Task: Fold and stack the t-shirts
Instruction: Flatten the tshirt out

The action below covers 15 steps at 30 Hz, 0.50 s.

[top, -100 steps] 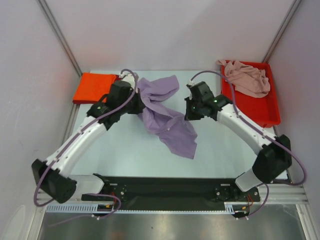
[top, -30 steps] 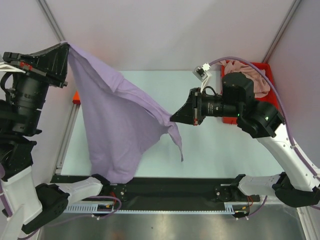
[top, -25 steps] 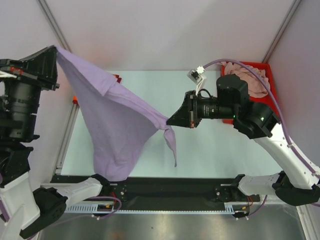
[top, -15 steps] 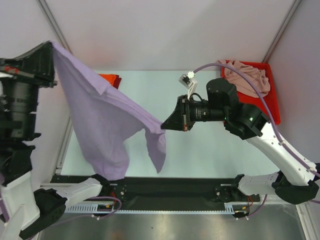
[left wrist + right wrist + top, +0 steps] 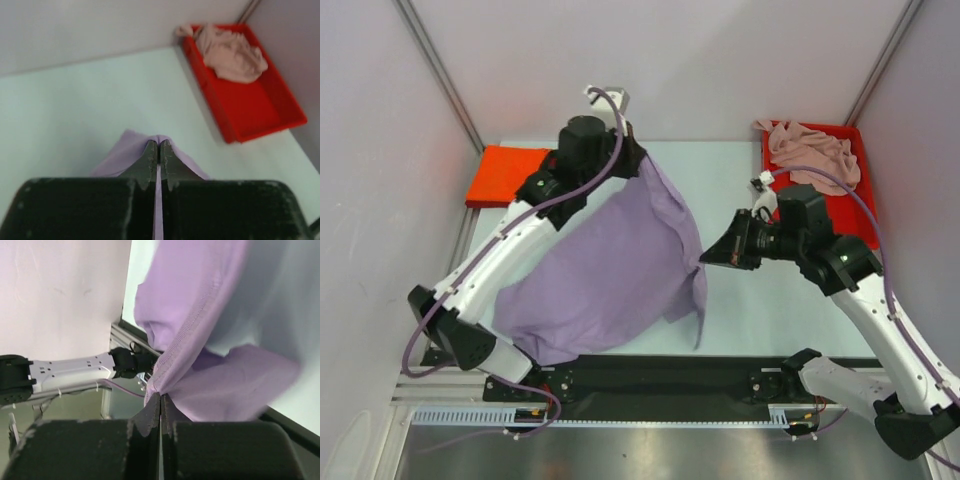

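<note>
The large lavender t-shirt (image 5: 610,275) hangs stretched between both grippers, its lower part draped over the table's near left. My left gripper (image 5: 642,160) is shut on its far corner, seen in the left wrist view (image 5: 158,145) with lavender cloth (image 5: 125,150) pinched in the jaws. My right gripper (image 5: 705,258) is shut on the shirt's hem, seen in the right wrist view (image 5: 160,396) with the cloth (image 5: 220,385) spreading away. An orange-red t-shirt (image 5: 505,172) lies folded at the far left. A pale pink t-shirt (image 5: 812,152) lies crumpled in the red tray (image 5: 830,215). The dark red shirt is out of view.
The red tray stands at the far right, also in the left wrist view (image 5: 250,105) with the pink shirt (image 5: 227,47) in it. White enclosure walls (image 5: 670,60) bound the table. The black base rail (image 5: 660,375) runs along the near edge.
Both arms have come down from high up. The left gripper swung from the far left to the table's back middle; the right moved lower and right. The lavender shirt now drapes onto the table.
</note>
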{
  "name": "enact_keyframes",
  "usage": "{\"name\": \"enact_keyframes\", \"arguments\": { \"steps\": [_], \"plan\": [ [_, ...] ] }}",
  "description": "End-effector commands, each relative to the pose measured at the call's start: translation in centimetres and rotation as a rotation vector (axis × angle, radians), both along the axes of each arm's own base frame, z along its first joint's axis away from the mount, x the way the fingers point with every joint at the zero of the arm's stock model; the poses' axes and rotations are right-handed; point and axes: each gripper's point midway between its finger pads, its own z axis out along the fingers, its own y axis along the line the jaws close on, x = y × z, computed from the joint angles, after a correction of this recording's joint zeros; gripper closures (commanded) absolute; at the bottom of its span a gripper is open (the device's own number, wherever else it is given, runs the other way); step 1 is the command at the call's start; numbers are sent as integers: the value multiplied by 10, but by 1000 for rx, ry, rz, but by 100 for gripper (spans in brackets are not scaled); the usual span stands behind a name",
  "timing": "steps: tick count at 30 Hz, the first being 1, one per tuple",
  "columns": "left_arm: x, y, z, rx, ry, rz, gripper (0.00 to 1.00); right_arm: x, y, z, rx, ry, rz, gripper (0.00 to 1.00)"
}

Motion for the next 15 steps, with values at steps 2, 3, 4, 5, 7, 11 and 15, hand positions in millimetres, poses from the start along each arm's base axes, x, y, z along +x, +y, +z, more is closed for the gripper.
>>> {"name": "enact_keyframes", "arguments": {
  "steps": [2,3,4,5,7,11,15],
  "plan": [
    [-17,-18,60,-172,-89,-85,100,-18,-13,33,81,-49,19,100],
    [-18,-22,66,-182,-98,-104,99,-19,-14,34,84,-54,24,100],
    [-15,-27,66,-186,-100,-113,100,-21,-13,35,89,-52,32,100],
    [-14,-31,66,-199,-98,-123,100,-25,-11,36,102,-44,57,100],
    [-14,-42,66,-203,-100,-173,100,-27,-8,39,128,-47,76,100],
    [-1,-61,46,-158,-67,-194,100,-20,-10,37,118,-48,31,100],
    [8,-64,37,-120,-88,-177,100,-3,-10,33,100,-47,-28,100]
  ]
}}
